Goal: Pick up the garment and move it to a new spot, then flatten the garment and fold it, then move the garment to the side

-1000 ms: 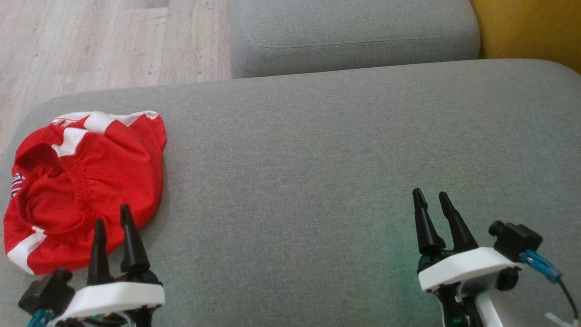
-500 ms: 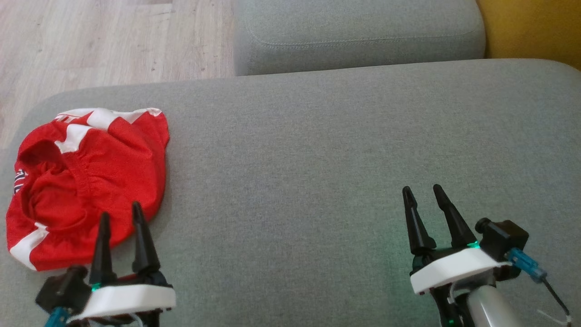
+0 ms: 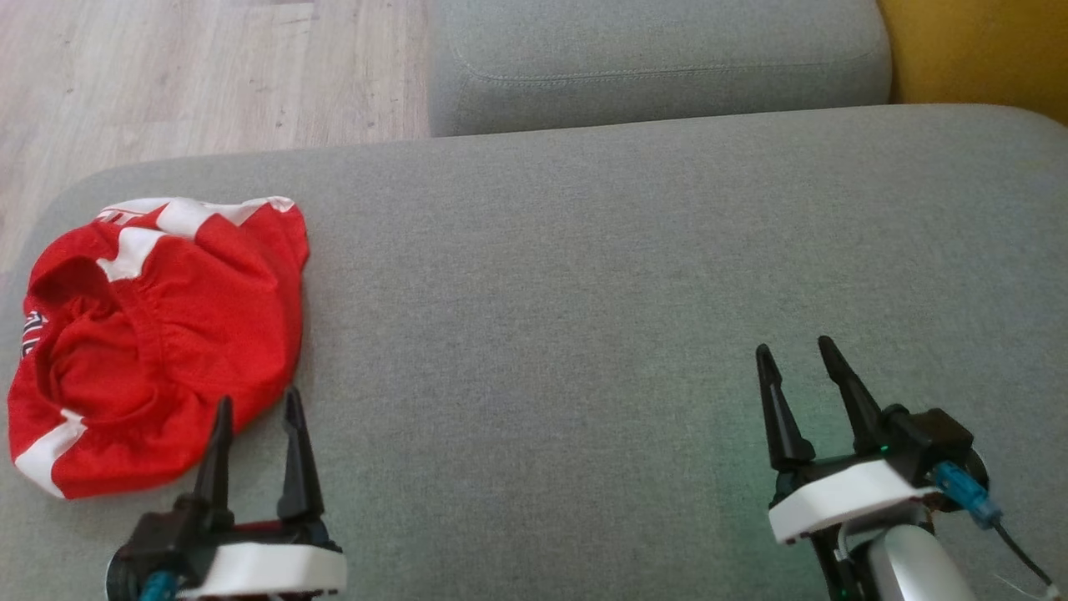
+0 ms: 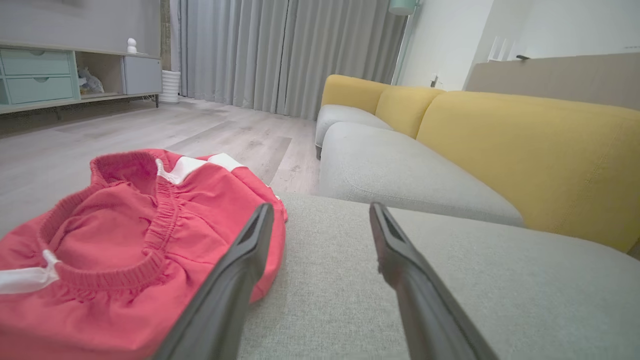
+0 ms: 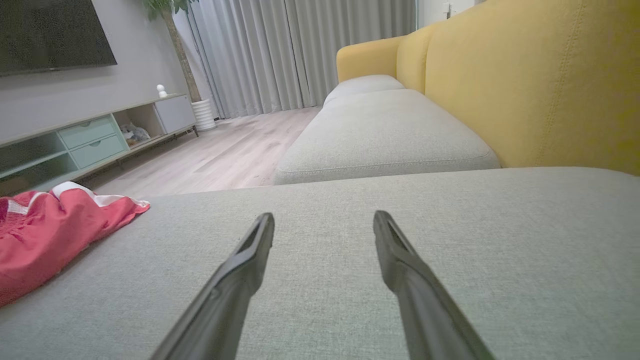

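The garment (image 3: 158, 342) is a pair of red shorts with white stripes and an elastic waistband, lying crumpled at the left end of the grey cushion. In the left wrist view the garment (image 4: 125, 240) spreads across the lower left. My left gripper (image 3: 257, 399) stands open just off the garment's near right edge, its left fingertip over the red cloth and nothing between the fingers. In its own view the left gripper (image 4: 320, 212) points past the cloth's right edge. My right gripper (image 3: 794, 348) is open over bare cushion far to the right, and the garment (image 5: 45, 225) lies well to its left.
The grey seat cushion (image 3: 584, 292) spans the scene. A second grey cushion (image 3: 651, 58) lies beyond it, and a yellow backrest (image 5: 540, 85) runs along the right. Wooden floor (image 3: 167, 75) is past the cushion's far left edge. A TV cabinet (image 5: 90, 140) stands across the room.
My left gripper has shifted right and back toward me, from over the red cloth to its near right edge. The right gripper drifted only slightly. The garment has not moved.
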Available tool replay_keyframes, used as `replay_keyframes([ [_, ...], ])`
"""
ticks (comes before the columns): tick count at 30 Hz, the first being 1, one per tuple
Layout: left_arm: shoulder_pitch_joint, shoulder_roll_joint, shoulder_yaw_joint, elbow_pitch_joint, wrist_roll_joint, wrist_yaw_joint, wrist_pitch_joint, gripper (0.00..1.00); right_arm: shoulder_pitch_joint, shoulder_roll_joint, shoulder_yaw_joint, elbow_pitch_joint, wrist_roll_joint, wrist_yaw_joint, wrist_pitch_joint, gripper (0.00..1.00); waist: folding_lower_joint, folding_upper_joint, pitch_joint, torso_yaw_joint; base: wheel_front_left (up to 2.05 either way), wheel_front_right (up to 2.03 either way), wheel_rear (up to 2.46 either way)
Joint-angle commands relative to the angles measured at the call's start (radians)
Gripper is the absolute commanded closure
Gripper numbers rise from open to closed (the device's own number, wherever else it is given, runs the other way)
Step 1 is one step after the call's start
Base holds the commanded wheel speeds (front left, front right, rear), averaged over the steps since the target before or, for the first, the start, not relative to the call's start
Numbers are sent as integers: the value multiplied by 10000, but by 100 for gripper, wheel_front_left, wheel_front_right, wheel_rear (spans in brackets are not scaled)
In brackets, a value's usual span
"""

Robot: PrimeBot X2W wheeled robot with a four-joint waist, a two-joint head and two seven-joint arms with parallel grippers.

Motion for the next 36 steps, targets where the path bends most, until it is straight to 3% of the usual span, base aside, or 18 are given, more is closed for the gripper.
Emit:
replay_keyframes([
  [1,-235,107,191,-225,458,16,-146,0,-524,-85,137,-271,-400,-7,-177,0,0,0,8,-9,0,0,0],
  [13,-246,116,135,167,2005,305,-498,0,-603,-95,51,-172,-1857,-7,-531,0,0,0,48,-115,0,0,0],
  [36,-347,116,256,405,1919,362,-508,0,-590,-95,-97,19,-1659,-7,-540,0,0,0,100,-48,0,0,0],
])
